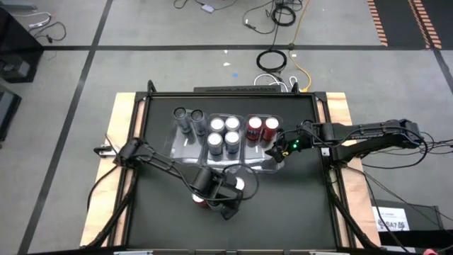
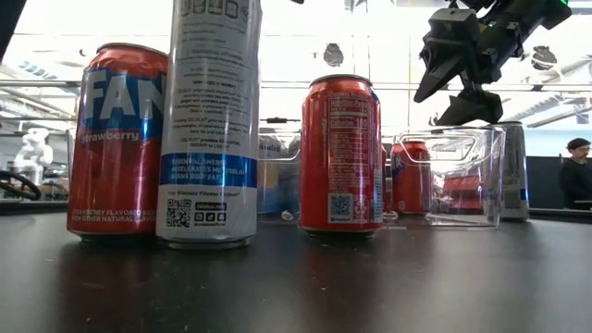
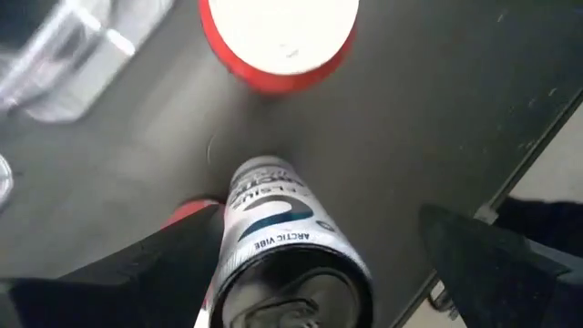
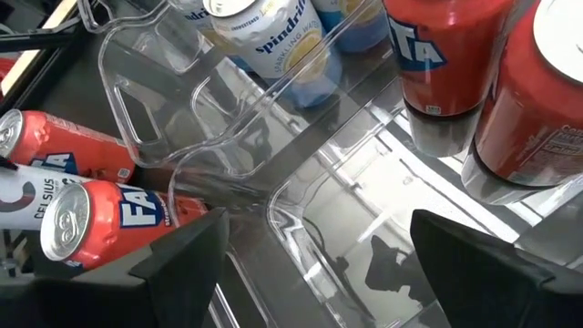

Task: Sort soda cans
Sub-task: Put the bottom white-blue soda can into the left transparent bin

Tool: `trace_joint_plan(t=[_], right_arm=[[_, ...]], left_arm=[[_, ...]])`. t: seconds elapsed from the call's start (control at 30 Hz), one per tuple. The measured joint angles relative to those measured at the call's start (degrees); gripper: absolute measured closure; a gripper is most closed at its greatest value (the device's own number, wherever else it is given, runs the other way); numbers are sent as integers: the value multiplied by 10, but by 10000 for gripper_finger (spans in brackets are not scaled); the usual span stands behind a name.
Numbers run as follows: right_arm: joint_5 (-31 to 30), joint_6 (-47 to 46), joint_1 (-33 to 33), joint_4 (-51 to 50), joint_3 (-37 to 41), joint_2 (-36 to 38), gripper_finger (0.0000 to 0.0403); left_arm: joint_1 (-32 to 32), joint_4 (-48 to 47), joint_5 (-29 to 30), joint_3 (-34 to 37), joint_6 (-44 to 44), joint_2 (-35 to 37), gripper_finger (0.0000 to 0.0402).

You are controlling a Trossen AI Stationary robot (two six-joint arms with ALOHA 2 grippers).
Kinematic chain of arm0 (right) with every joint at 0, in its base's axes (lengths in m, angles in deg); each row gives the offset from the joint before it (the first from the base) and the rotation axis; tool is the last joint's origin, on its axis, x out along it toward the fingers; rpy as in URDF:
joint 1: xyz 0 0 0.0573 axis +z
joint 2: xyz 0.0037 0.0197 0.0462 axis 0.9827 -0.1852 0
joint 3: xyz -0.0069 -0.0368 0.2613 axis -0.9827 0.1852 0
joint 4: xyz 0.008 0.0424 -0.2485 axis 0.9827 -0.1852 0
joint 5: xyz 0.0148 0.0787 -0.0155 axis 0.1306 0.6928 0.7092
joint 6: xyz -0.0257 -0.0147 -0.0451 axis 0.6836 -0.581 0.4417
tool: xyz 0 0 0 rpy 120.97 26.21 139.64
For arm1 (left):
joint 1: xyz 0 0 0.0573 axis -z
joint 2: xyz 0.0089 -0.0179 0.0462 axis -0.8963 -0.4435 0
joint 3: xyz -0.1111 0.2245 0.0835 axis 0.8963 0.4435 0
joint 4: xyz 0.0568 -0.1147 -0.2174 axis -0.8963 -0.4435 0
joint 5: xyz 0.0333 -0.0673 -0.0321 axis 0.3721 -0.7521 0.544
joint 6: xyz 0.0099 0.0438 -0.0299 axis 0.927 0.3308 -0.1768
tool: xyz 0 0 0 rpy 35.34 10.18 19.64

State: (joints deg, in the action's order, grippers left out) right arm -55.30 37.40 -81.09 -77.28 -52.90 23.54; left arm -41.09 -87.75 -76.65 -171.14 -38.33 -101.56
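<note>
Silver can (image 3: 290,264) between spread left tool (image 3: 319,264) fingers; right tool (image 4: 314,264) spread over clear bin (image 4: 301,210).

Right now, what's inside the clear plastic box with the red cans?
Two red soda cans stand upright at the far end of the clear rectangular plastic bin. Its near half looks bare. The right gripper, open, hangs over that end, hiding part of the floor from above.

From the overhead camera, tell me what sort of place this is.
Probably a robotics lab or test floor. A black-topped table stands on a grey concrete floor marked with tape lines, loose cables lie coiled behind it, and two dark robot arms work over soda cans in clear bins.
</note>
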Motion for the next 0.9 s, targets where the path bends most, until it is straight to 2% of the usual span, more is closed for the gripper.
trace_joint_plan(t=[0.37, 0.67, 0.77, 0.9], right_arm=[[0, 0, 0, 0, 0, 0, 67], [0, 0, 0, 0, 0, 0, 67], [0, 0, 0, 0, 0, 0, 67], [0, 0, 0, 0, 0, 0, 67]], left_arm=[[0, -86, -31, 5, 16, -6, 24], [0, -82, -31, 6, 32, -5, 26], [0, -83, -43, 6, 32, -5, 41], [-1, -83, -57, 6, 34, -5, 83]])
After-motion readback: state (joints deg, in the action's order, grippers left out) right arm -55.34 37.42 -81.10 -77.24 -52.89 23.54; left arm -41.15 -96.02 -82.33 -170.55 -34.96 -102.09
